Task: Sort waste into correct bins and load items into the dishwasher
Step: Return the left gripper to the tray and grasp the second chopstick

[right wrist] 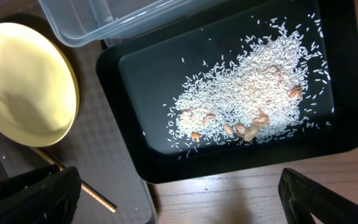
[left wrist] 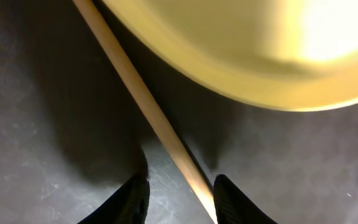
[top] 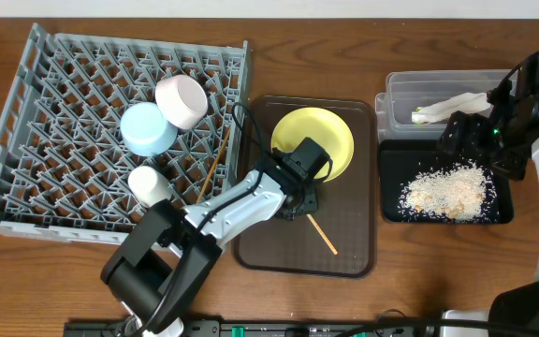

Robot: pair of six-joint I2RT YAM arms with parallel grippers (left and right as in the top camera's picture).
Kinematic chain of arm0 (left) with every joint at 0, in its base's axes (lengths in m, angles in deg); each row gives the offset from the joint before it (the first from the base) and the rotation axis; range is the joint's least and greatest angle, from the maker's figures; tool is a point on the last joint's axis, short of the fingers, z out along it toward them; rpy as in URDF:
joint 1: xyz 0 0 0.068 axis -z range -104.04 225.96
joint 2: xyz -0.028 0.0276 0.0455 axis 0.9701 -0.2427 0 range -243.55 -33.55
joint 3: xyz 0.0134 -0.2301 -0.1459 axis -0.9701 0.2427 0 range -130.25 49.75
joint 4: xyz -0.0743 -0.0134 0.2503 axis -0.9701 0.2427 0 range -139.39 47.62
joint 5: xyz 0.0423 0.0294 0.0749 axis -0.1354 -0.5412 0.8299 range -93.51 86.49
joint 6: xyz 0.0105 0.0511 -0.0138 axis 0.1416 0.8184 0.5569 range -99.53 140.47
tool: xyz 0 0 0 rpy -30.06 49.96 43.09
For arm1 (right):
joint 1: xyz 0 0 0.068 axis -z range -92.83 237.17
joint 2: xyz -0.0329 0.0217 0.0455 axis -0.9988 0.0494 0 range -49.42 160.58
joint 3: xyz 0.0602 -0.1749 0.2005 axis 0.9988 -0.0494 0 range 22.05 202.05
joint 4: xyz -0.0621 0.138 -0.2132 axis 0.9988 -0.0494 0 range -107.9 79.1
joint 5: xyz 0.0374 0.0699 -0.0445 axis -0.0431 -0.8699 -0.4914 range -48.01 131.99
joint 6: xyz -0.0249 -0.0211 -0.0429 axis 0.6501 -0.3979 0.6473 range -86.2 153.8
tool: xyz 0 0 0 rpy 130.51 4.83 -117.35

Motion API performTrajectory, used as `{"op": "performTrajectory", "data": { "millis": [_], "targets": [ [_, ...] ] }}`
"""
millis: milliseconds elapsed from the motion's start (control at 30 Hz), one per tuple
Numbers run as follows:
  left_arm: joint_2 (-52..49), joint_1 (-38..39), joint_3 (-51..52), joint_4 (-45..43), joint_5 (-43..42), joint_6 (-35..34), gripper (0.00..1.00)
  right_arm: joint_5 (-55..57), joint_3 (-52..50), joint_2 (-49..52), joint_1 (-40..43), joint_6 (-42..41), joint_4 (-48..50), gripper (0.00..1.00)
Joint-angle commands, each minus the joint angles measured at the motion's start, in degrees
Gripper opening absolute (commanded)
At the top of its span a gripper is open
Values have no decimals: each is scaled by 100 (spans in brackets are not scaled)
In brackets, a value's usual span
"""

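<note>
A yellow plate (top: 318, 140) (left wrist: 247, 50) (right wrist: 23, 81) lies on the brown tray (top: 279, 253). My left gripper (top: 298, 208) (left wrist: 180, 183) is low over the tray just in front of the plate, open. Its fingers straddle a wooden chopstick (top: 323, 235) (left wrist: 135, 87) that lies against the right finger. My right gripper (top: 480, 145) (right wrist: 179, 193) hangs wide open and holds nothing, above the black tray (top: 502, 213) (right wrist: 135, 155) of rice scraps (top: 445, 192) (right wrist: 253, 93). The clear tub (top: 400, 94) (right wrist: 104, 25) holds a white napkin (top: 452, 108). The grey dish rack (top: 26, 140) carries a light blue bowl (top: 148, 129), a white bowl (top: 182, 101) and a small white cup (top: 148, 183).
A second chopstick (top: 215, 164) leans in the rack's right side. The brown tray sits between the rack and the two bins. Bare wood table (top: 457, 271) lies in front of the black tray.
</note>
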Motion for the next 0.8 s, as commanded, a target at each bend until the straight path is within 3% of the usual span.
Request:
{"op": "performTrajectory", "data": {
  "millis": [0, 767],
  "targets": [
    [-116, 4, -50, -22, 179, -101, 38, 26, 98, -111, 15, -39, -7, 99],
    [-155, 356, -50, 223, 1001, -203, 37, 4, 98, -111, 15, -39, -7, 99]
  ]
}}
